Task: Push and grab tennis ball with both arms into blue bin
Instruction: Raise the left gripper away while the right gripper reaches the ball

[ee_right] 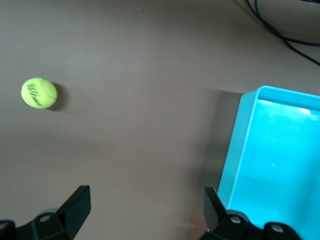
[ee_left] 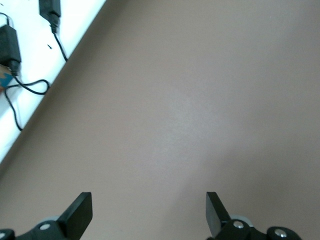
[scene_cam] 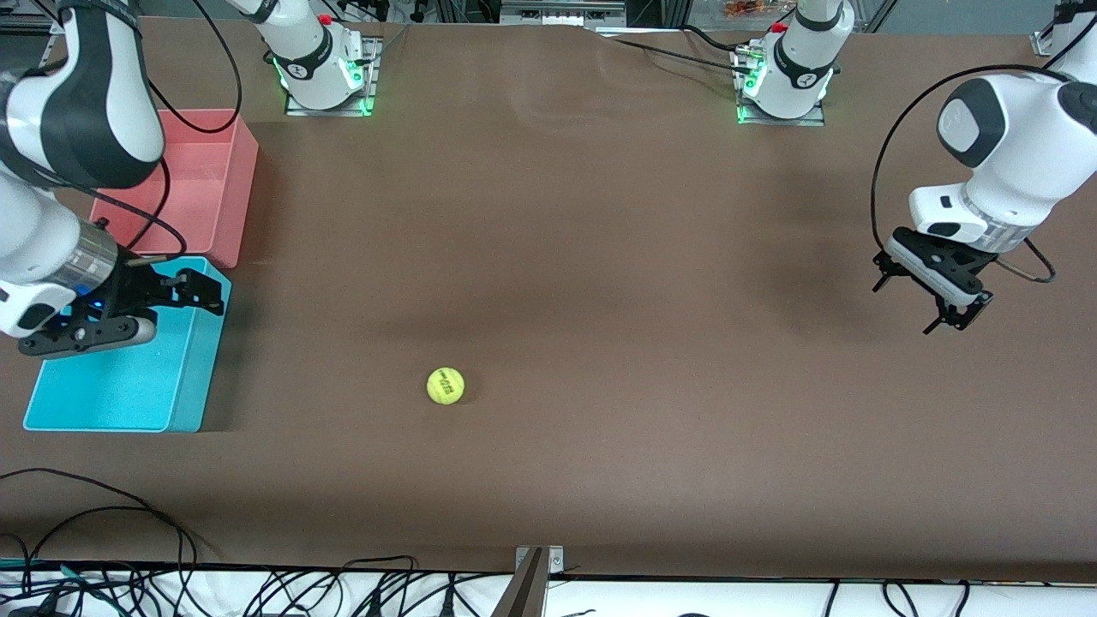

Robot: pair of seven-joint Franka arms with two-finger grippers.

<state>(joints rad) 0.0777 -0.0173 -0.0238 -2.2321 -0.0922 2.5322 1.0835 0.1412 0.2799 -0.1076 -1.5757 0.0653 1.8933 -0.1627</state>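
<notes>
One ball (scene_cam: pixel 446 386) lies between two open, empty grippers: right gripper (scene_cam: pixel 171 296) over one blue bin (scene_cam: pixel 103 386), left gripper (scene_cam: pixel 917 304) over bare table (scene_cam: pixel 600 214).

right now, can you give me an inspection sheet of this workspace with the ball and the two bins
surface: brown matte table, flat and bare around the ball
job's things: small fuzzy yellow-green tennis ball lies loose on the table, apart from the rectangular light-blue plastic bin at the right arm's end; nothing seen inside the part of the bin that shows
clutter: pink plastic bin beside the blue one, farther from the front camera
grippers: left gripper open over bare table at the left arm's end; right gripper open over the blue bin; neither holds anything
cables: black cables along the table's near edge
surroundings: both arm bases with green lights at the table's farther edge
</notes>
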